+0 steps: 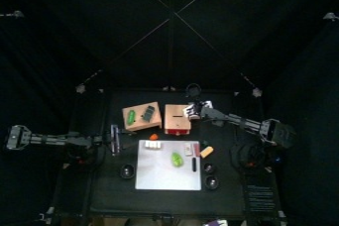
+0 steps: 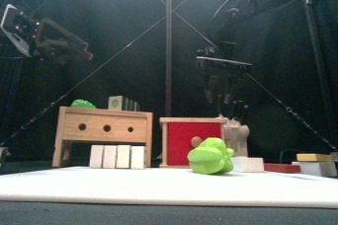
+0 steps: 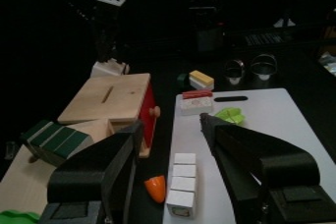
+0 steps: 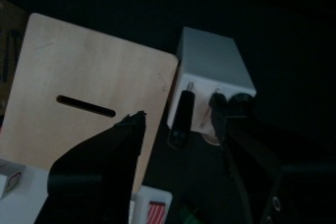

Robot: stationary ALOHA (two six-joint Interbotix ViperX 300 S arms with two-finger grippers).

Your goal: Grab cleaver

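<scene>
Black curtains close round your table (image 1: 113,185). At upper left, your left gripper (image 3: 174,138) hangs released, nothing between its jaws. Right of the red box (image 2: 192,138), the knife block (image 2: 235,136) holds dark handles (image 4: 234,106). You cannot tell which is the cleaver. Your right gripper (image 2: 222,99) hangs above it, spread and empty.

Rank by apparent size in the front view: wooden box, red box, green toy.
1. wooden box, the widest.
2. red box, though the toy hides part of it.
3. green toy, smallest, even though it seems nearer the camera.
</scene>
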